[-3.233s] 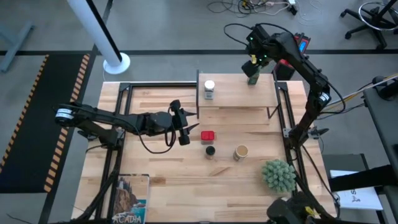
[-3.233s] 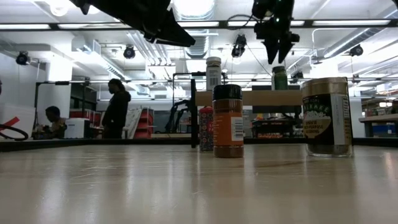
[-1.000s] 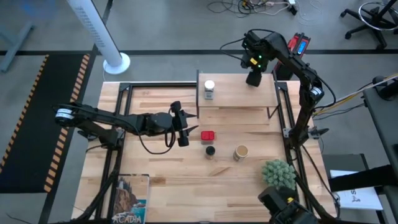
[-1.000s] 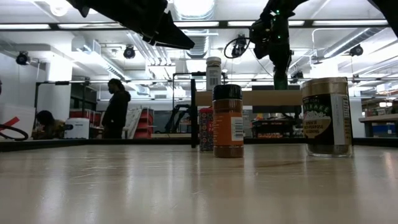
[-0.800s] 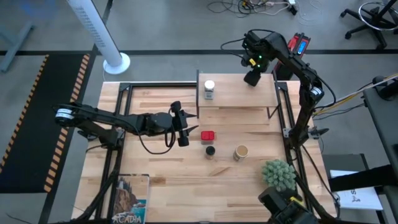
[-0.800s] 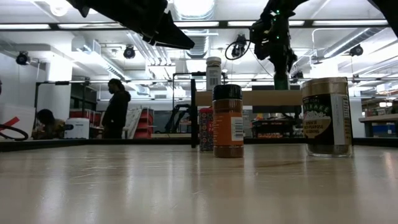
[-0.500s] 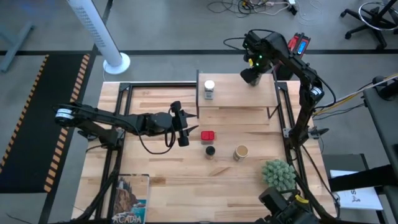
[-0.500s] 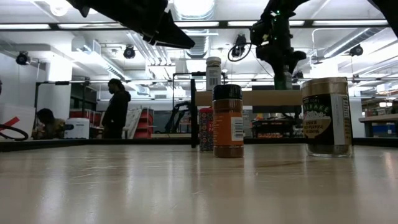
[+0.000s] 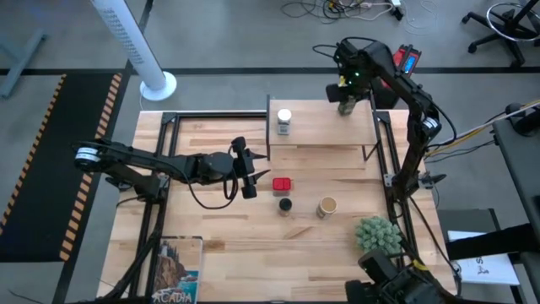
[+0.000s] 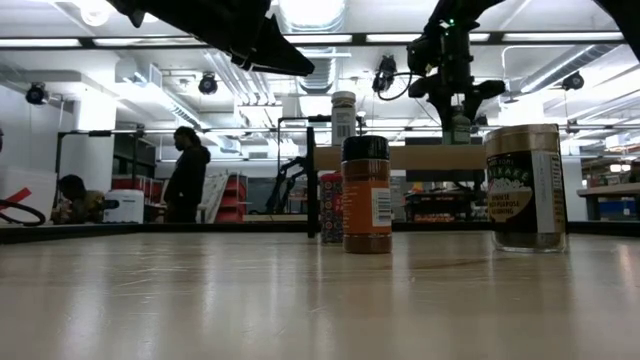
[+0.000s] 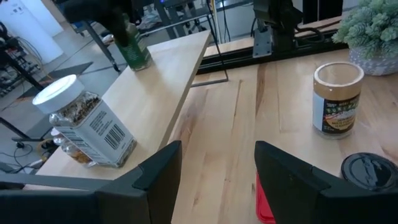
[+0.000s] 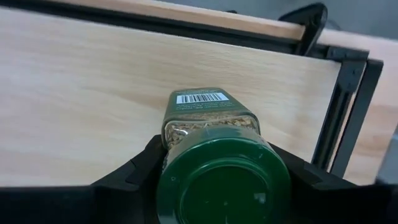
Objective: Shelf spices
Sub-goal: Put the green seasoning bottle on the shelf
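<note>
Since three seconds ago the right end effector [image 9: 344, 100] has been lowered from above the green-lidded jar [image 12: 219, 162] and is now closed around it, its two dark fingers [image 12: 127, 177] pressed against the jar's sides just below the lid. The jar is of clear glass with squared shoulders, filled with pale flakes, and carries a white barcode label; its round green lid is smooth and glossy. It stands at the far right of the shelf [image 9: 316, 127], a flat rectangular board of light wood grain carried on thin dark uprights. The right arm is reached over the far edge of the surface [image 9: 211, 219], with its wrist pointed down at the shelf.

A white-lidded jar [image 9: 284, 121] of clear glass, with a printed label, is seen at the far left of the shelf. In front of the shelf, on the surface, a red square tin [image 9: 282, 184], a black-lidded jar [image 9: 285, 204] and a tan cylinder [image 9: 326, 206] are set close together.

The left arm is stretched high above the surface from the left, and the left end effector [image 9: 250, 173] is held spread and empty just left of the red tin.
</note>
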